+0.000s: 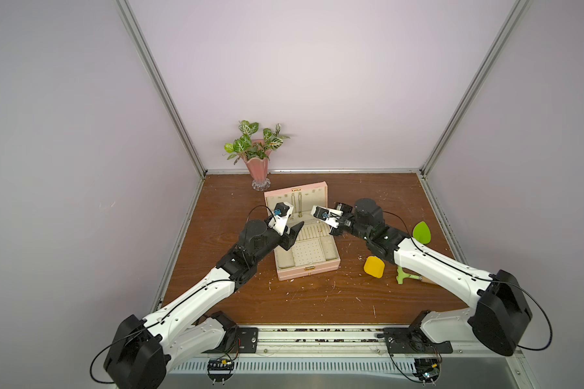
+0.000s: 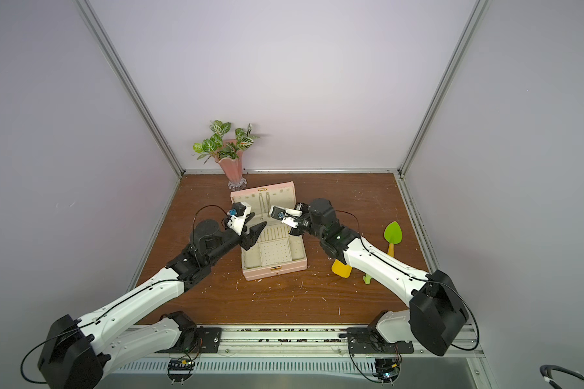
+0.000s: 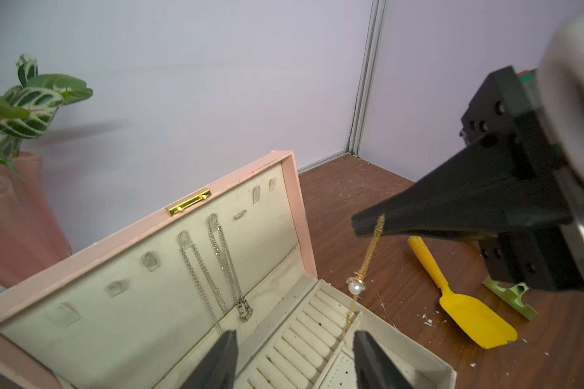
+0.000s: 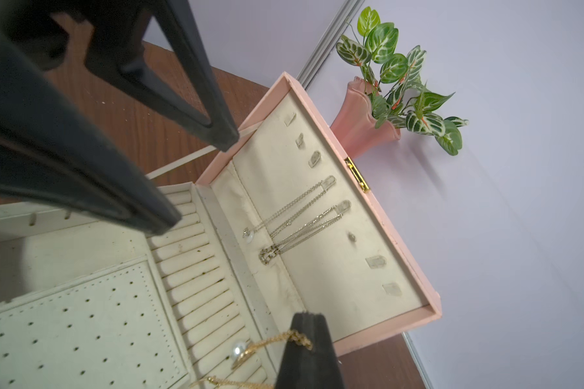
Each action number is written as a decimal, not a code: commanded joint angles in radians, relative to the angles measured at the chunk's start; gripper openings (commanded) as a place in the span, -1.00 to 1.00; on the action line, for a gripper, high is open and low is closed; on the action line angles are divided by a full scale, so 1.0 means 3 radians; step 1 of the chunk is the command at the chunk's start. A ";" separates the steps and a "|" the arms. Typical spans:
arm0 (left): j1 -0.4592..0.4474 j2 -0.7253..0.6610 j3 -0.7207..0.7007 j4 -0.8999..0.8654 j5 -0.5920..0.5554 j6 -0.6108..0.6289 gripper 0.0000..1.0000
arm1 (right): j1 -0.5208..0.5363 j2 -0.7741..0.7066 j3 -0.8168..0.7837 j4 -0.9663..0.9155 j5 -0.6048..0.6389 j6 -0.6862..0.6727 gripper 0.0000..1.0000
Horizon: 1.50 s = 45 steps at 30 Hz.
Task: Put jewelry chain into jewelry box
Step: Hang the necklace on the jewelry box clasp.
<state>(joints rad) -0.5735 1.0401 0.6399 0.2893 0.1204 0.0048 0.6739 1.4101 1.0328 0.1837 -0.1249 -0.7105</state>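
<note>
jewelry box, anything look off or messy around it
The fine gold chain with a pearl bead isn't fully in the pale pink hinged jewelry box; it dangles from the shut right gripper, its lower end trailing over the ring rolls. White flecks litter the brown wooden table.

Yellow spatula [image 1: 374, 266] partly hidden under right arm [image 1: 429, 266]; jewelry chain [image 3: 368, 259] indiscernible in top views.

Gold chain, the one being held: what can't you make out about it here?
Left wrist view: lower end of the chain is lost beside the left gripper.
Right wrist view: the right gripper covers part, and the picture's edge cuts off the tail.
Top views: too fine to trace.
</note>
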 commanded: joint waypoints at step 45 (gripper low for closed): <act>0.0440 0.1489 0.0385 0.1531 0.0626 -0.0275 -0.29 | -0.0045 0.1265 0.1598 -0.0414 0.0414 -0.1011 -1.00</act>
<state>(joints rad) -0.4423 1.4872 0.7250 0.7143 0.2737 -0.0895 0.6598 1.7813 1.4811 0.0048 -0.0414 -0.9955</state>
